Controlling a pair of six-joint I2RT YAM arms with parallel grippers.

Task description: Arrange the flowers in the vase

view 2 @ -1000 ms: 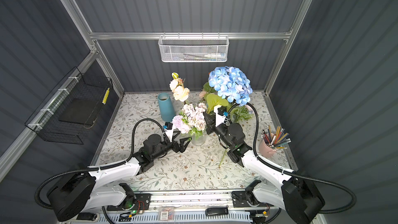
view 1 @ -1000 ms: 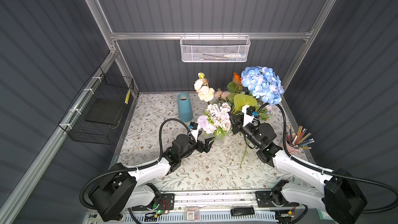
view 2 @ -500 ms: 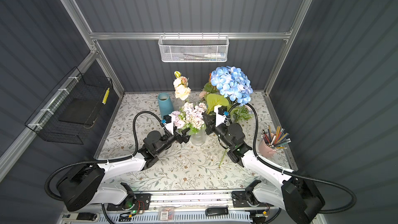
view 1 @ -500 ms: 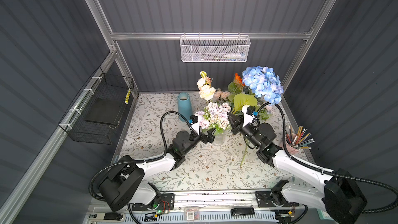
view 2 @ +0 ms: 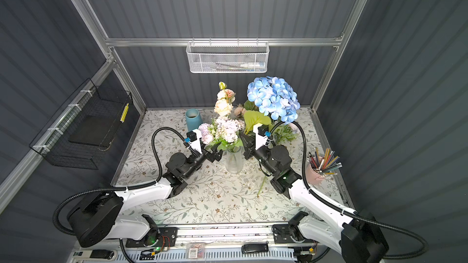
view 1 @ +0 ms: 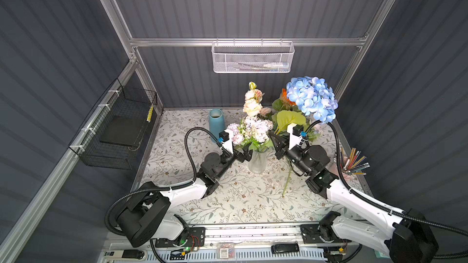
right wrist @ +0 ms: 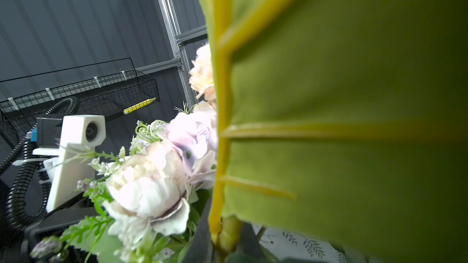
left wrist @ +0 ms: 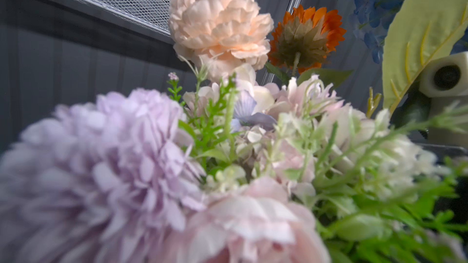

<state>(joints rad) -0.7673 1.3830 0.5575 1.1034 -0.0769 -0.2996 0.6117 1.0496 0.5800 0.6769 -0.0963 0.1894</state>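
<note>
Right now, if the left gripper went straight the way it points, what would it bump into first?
Most likely the glass vase, near its neck, where the leaves of the lilac bunch spill out. The open left gripper points right at it from close by, though depth is hard to judge.

No legible text or labels

A pink pencil cup [view 2: 314,174] stands on floral cloth [view 2: 215,198]; a white mesh basket [view 2: 228,59] hangs behind
</note>
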